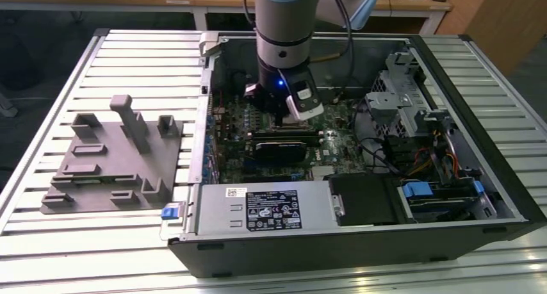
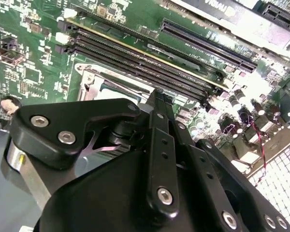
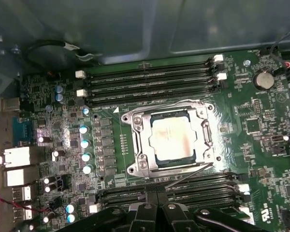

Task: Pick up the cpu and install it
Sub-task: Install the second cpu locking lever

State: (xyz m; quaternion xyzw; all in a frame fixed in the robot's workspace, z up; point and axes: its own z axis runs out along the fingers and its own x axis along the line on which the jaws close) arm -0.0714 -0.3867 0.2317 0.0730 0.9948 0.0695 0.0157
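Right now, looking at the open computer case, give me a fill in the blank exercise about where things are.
1. The cpu lies inside the metal ____ on the green motherboard.
2. The long black memory slots are ____.
3. The gripper hangs inside the open computer ____.

Missing words: socket; empty; case

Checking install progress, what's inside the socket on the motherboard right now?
The cpu lies inside the socket, silvery top showing. Its underside and the contacts beneath are covered.

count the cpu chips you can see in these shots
1. The cpu lies in the metal socket frame on the motherboard, between two banks of memory slots. The arm hides part of the board in the exterior view.
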